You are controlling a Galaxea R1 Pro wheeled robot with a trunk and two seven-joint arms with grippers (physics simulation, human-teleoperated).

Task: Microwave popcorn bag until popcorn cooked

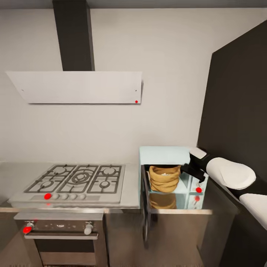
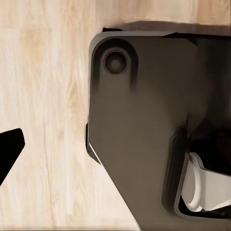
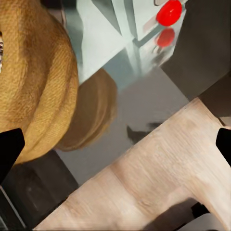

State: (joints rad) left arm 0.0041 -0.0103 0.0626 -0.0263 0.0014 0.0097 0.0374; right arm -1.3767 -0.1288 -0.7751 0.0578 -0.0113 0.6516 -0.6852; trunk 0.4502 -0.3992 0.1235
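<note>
The popcorn bag (image 1: 164, 178) sits inside the microwave (image 1: 168, 155), whose door (image 1: 145, 207) hangs open over the table (image 1: 207, 202) edge. The right arm reaches in from the right, bent at the elbow; its pincer (image 1: 191, 170) stands wide, empty, just beside the bag. Left pincer: state cannot be told.

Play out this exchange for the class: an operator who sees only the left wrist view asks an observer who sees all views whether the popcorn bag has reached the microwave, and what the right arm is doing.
Operator: Is the popcorn bag in the microwave?
Observer: Yes. The popcorn bag sits upright inside the microwave.
Operator: Is the right gripper holding it?
Observer: No. The right gripper is at the microwave's front, and its fingers are spread wide, not closed on the bag.
</note>
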